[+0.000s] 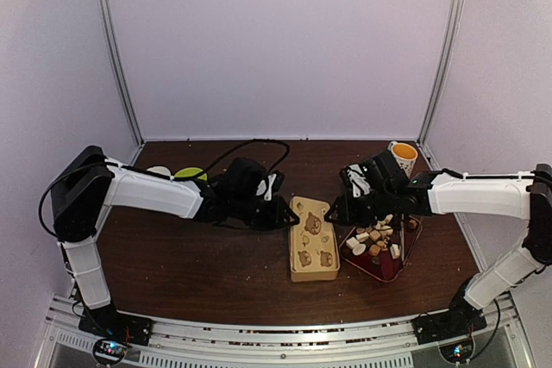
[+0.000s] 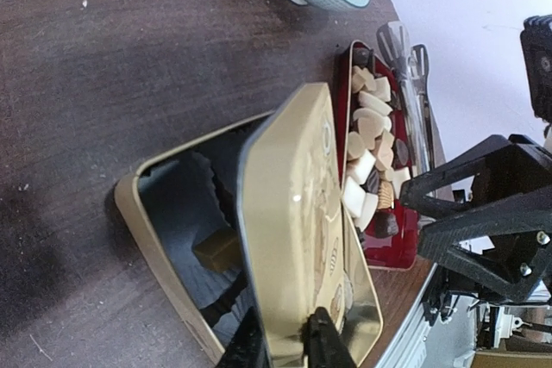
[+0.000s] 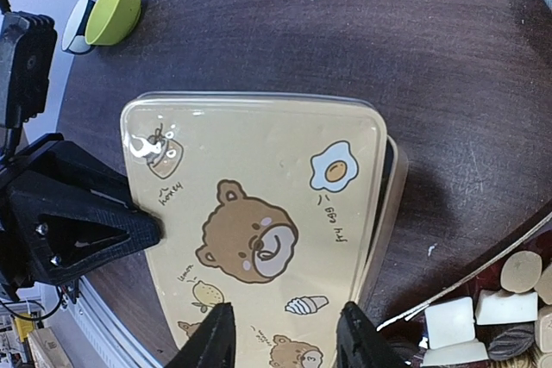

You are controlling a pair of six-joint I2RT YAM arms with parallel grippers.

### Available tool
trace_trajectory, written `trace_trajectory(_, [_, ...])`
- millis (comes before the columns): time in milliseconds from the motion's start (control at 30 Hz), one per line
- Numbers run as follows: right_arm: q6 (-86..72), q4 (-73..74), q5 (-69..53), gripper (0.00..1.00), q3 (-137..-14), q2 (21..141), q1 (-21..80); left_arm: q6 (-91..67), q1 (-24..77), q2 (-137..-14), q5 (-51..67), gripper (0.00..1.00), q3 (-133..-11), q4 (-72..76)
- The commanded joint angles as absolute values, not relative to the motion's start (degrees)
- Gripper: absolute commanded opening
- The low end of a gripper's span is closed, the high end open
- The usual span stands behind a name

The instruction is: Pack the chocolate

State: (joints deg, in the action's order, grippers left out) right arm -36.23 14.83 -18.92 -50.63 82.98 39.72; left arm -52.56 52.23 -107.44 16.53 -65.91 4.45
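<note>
So the chocolate is being kept heaped in the red tray just right of the tin. The pile is being strung out in a band along the tray's length, roughly parallel to the tin's long side, with one tan cube being housed inside the tin. The bear lid is being pinched at its edge by the left gripper and tipped up off the tin, that arm being stretched low in from the left. The right gripper is being held at the lid's end with fingers spread and nothing pinched, its forearm being reached in roughly level from the right.
</note>
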Motion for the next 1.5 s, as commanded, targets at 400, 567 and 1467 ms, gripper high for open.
trace_trajectory(400, [-34.87, 14.46, -20.63, 0.43, -49.99, 73.97, 39.02, -56.74, 50.39, -94.68, 20.77, 0.13, -58.82, 15.6])
trace_trajectory(567, [-34.8, 13.3, -22.18, 0.45, -48.23, 71.47, 39.07, -57.94, 50.27, -92.63, 22.31, 0.13, -57.37, 17.54])
trace_trajectory(1467, [-33.29, 14.55, -22.61, 0.53, -56.46, 85.63, 45.24, -52.16, 47.79, -82.17, 8.05, 0.74, -43.14, 2.34])
